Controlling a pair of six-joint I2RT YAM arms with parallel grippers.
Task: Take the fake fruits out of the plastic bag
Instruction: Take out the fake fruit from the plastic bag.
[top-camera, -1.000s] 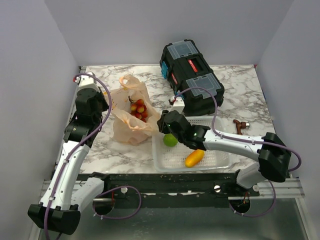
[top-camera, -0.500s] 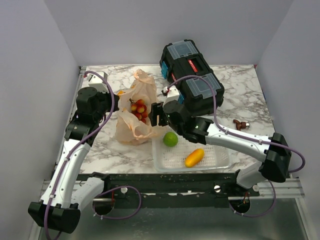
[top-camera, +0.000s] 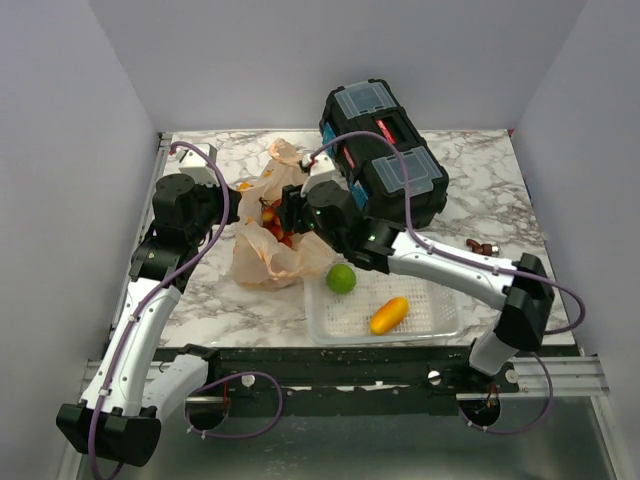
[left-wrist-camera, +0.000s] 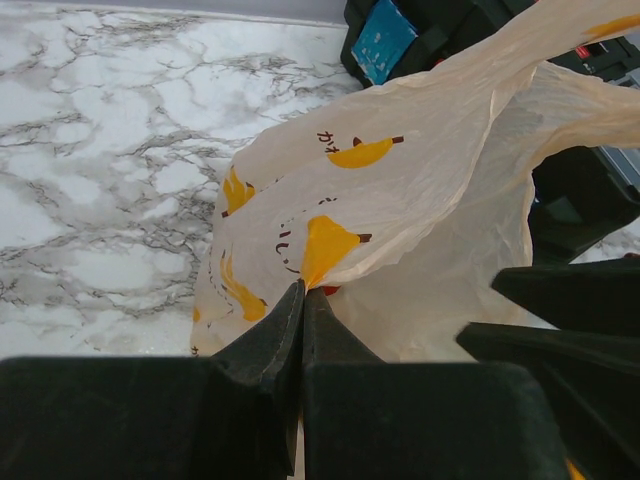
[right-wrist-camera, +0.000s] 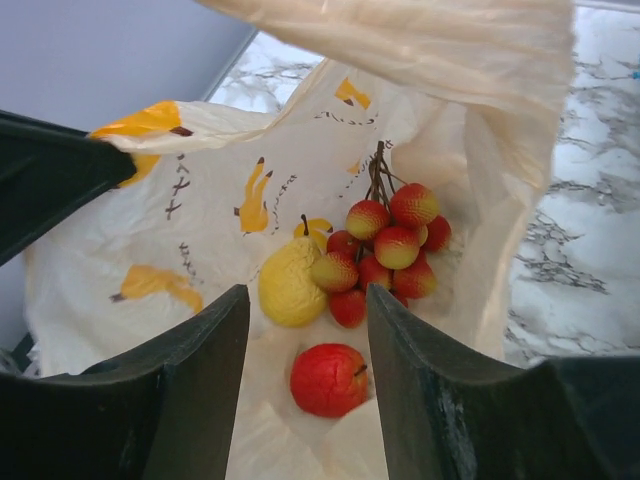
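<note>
One plastic bag (top-camera: 262, 255) sits crumpled on the left of the table (top-camera: 480, 200), seen from above. At the left wrist, the left gripper (left-wrist-camera: 302, 300) is pinched tight on the bag's edge. At the right wrist, the right gripper (right-wrist-camera: 305, 300) stands apart over the berries (right-wrist-camera: 385, 250), lemon (right-wrist-camera: 288, 288) and red fruit (right-wrist-camera: 328, 380) inside the bag.

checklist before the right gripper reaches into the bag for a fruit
1. left gripper shut on the plastic bag rim: ok
2. bag mouth facing the right gripper: ok
3. right jaws open and empty: ok
4. red round fruit uncovered, in line with the gap between the fingers: ok
5. lemon-like fruit and berry bunch clear of that path: cannot tell
6. bag emptied: not ok
</note>
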